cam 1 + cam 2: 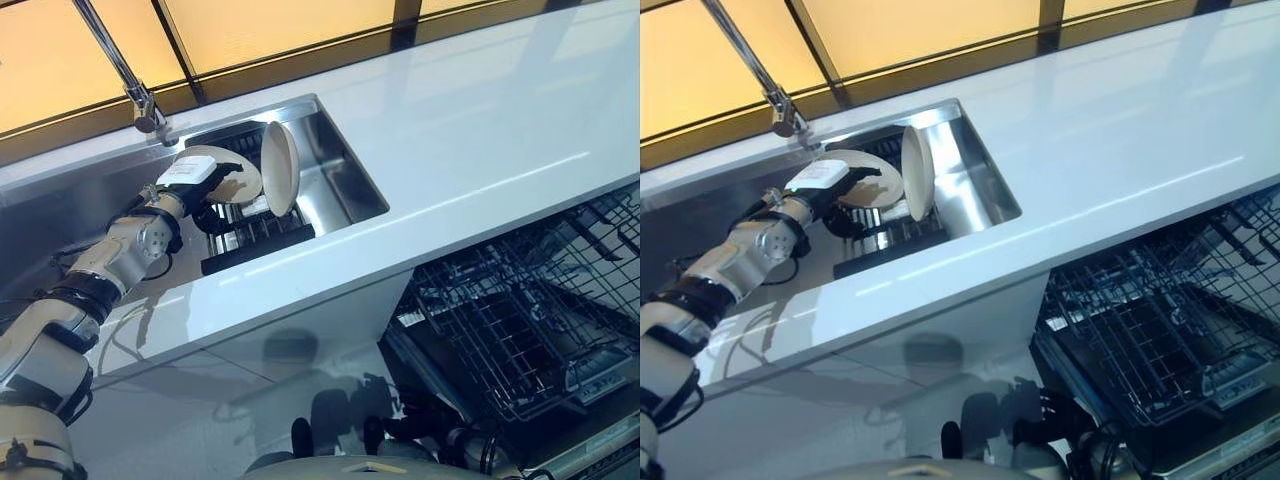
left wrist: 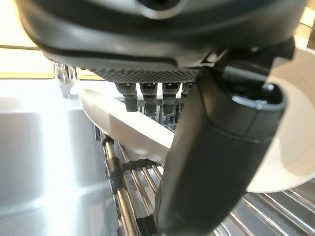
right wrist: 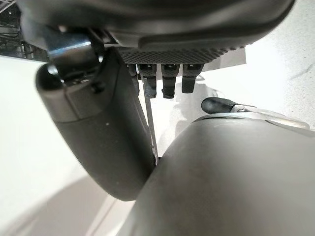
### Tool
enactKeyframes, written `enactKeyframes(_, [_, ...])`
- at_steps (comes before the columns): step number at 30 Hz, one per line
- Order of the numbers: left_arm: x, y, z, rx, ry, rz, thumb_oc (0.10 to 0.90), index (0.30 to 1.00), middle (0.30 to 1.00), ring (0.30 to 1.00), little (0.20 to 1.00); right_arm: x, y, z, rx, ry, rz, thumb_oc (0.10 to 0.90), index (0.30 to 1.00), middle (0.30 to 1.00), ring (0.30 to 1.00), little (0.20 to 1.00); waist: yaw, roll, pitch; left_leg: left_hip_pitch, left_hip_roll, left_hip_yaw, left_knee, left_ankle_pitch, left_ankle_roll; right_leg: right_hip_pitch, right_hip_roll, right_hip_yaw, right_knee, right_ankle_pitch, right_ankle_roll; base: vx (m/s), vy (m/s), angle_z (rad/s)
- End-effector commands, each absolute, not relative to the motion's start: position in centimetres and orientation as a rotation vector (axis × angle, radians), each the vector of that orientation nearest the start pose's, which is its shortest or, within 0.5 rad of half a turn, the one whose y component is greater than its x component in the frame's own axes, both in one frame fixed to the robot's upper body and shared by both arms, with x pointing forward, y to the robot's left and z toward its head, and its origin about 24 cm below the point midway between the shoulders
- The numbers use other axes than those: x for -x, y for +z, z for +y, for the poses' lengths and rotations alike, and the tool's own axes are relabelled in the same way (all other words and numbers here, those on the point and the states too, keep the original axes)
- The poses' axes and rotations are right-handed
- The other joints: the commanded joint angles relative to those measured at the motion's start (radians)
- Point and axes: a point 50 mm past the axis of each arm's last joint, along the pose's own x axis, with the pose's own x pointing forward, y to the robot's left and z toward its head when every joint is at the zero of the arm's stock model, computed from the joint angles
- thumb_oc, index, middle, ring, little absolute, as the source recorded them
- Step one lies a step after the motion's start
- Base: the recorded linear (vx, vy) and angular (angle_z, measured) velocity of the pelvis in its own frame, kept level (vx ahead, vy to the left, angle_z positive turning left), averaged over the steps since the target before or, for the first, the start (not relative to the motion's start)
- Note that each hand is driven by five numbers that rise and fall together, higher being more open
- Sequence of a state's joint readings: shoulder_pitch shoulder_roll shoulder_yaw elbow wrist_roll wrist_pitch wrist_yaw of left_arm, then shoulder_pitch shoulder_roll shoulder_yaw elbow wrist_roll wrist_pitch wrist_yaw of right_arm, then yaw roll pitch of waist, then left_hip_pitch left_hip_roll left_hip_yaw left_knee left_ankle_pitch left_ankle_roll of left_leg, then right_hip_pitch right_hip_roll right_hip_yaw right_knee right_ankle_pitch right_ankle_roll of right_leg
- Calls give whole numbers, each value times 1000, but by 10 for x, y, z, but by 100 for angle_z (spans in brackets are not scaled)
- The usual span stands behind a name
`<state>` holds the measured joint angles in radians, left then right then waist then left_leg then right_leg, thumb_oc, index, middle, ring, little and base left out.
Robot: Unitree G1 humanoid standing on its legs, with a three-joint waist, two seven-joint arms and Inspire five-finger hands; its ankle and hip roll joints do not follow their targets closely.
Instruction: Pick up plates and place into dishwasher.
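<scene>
Two cream plates stand in a dark rack [image 1: 250, 240] inside the sink [image 1: 345, 175]. One plate [image 1: 280, 168] is upright on its edge at the right. The other plate [image 1: 240, 172] leans just to its left, partly hidden behind my left hand [image 1: 205, 185]. In the left wrist view that leaning plate's rim [image 2: 123, 128] runs between the hand's thumb [image 2: 216, 162] and its straight fingers [image 2: 147, 96], while the upright plate [image 2: 295, 147] shows to the side. My right hand [image 3: 98, 123] hangs low with relaxed fingers and holds nothing.
A faucet [image 1: 140, 100] rises at the sink's back left. A white counter [image 1: 480, 140] stretches to the right of the sink. Below it at the lower right, the dishwasher's dark wire rack [image 1: 530, 320] is pulled out.
</scene>
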<state>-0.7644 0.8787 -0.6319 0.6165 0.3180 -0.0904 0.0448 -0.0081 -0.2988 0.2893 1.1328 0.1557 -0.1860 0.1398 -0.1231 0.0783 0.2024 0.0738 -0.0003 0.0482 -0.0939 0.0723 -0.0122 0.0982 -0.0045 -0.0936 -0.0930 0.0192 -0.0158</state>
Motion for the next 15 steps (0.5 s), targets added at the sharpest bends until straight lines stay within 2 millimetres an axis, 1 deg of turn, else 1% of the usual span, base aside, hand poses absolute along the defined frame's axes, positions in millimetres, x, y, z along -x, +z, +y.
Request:
enactKeyframes(1, [-372, 224, 280, -1412, 186, -234, 800, 900, 900, 900, 900, -111, -148, -231, 254, 173, 1014, 800, 900, 900, 900, 900, -21, 13, 29, 10, -88, 54, 7, -158, 79, -29, 45, 85, 6, -46, 55, 0, 0, 0])
enactKeyframes(6, [-372, 227, 280, -1445, 223, -269, 800, 900, 900, 900, 900, -113, -147, -231, 256, 176, 1004, 800, 900, 900, 900, 900, -24, 10, 39, 1, -87, 58, 7, -156, 79, -40, 44, 90, 6, -43, 55, 0, 0, 0])
enactKeyframes(11, [-375, 236, 283, -1487, 294, -287, 800, 900, 900, 900, 900, -118, -145, -233, 258, 178, 990, 800, 900, 900, 900, 900, -32, 6, 56, -11, -87, 62, 7, -155, 80, -52, 44, 99, 6, -41, 54, 12, 16, -4])
enactKeyframes(15, [-377, 241, 282, -1552, 334, -308, 800, 900, 900, 900, 900, -122, -144, -235, 250, 177, 990, 800, 900, 900, 900, 900, -34, 7, 70, -28, -85, 66, 7, -150, 78, -70, 43, 105, 6, -33, 53, 0, 0, 0])
